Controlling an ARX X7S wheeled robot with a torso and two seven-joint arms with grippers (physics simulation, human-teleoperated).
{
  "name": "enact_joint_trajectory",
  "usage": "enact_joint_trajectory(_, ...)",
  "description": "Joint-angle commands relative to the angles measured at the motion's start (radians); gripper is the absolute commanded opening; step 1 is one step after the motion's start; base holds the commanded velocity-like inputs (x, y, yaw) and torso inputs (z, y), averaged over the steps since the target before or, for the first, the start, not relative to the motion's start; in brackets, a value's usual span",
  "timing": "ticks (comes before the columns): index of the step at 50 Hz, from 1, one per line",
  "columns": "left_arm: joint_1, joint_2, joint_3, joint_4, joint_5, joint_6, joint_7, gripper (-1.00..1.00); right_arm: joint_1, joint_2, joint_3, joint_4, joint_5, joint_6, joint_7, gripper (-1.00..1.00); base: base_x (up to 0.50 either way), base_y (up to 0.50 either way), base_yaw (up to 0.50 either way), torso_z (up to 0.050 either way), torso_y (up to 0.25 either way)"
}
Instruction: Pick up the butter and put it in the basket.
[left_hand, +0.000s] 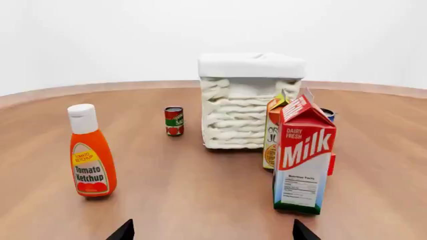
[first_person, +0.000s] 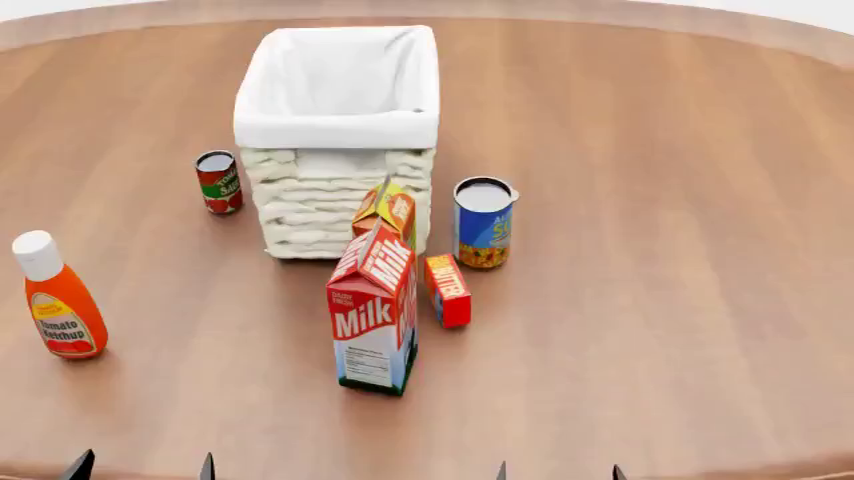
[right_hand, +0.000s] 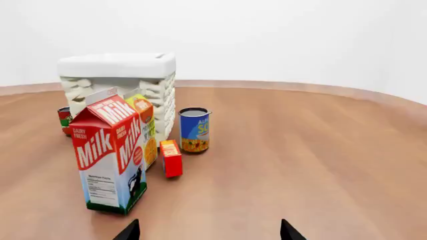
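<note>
The butter (first_person: 447, 290) is a small red box with a yellow-orange end. It stands on the table just right of the milk carton (first_person: 374, 315) and in front of the basket (first_person: 339, 205). It also shows in the right wrist view (right_hand: 171, 158); in the left wrist view only a red sliver of the butter (left_hand: 331, 164) peeks from behind the milk. The basket is cream wicker with a white liner and looks empty. My left gripper (first_person: 140, 466) and right gripper (first_person: 558, 471) are open and empty at the near table edge, well short of the butter.
A ketchup bottle (first_person: 58, 295) stands at the near left. A small red can (first_person: 219, 181) is left of the basket. A juice carton (first_person: 388, 214) stands between milk and basket. A blue can (first_person: 482, 222) stands right of the basket.
</note>
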Motion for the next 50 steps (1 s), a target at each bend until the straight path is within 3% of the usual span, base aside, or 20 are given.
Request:
enact_joint_trajectory(1,0.000,-0.010,0.011,0.000,0.000,0.000,-0.011,1.00,0.000,0.009,-0.013,0.000,0.009,0.000,0.013,1.00,0.00,0.00,0.00,0.000,0.000)
enact_joint_trajectory(11,0.014,-0.047,0.061,0.010,-0.037,0.016,-0.037,1.00,-0.004,0.042,-0.047,-0.017,0.039,0.009,0.051,1.00,0.00,0.00,0.02,0.000,0.000)
enact_joint_trajectory(50,-0.009,-0.100,0.109,0.011,-0.106,-0.006,-0.099,1.00,0.009,0.099,-0.128,-0.033,0.064,0.050,0.109,1.00,0.00,0.00,0.50,0.000,0.000)
